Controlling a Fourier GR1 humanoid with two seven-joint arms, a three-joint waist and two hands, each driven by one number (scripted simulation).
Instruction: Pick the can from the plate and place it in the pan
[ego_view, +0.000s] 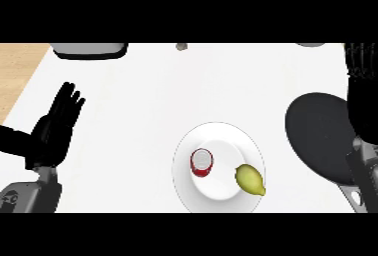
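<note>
My left robot hand (57, 127) rests at the bench's left side, released, its fingers straight and pointing toward the far edge, touching nothing. My right robot hand (362, 95) shows only as a dark shape along the bench's right edge, beyond the pan, and I cannot tell whether its fingers are straight or curled.

The can (201, 162) stands upright on the white plate (221, 135), left of the plate's middle; it is red with a pale top facing up at me. Neither of my robot hands touches it. The plate sits near the bench's (148, 90) front edge, roughly midway between its left and right sides. A yellow-green lemon (251, 180) lies on the same plate, toward its front right rim, just beside the can but apart from it.

The black pan (321, 135) lies near the bench's right edge, just right of the plate with a narrow strip of white bench between them. Its grey handle (360, 175) runs toward the front right corner.

At the far left corner a white object with a dark base (90, 50) is cut off by the view. A small object (181, 47) sits at the far edge; I cannot tell what it is.
</note>
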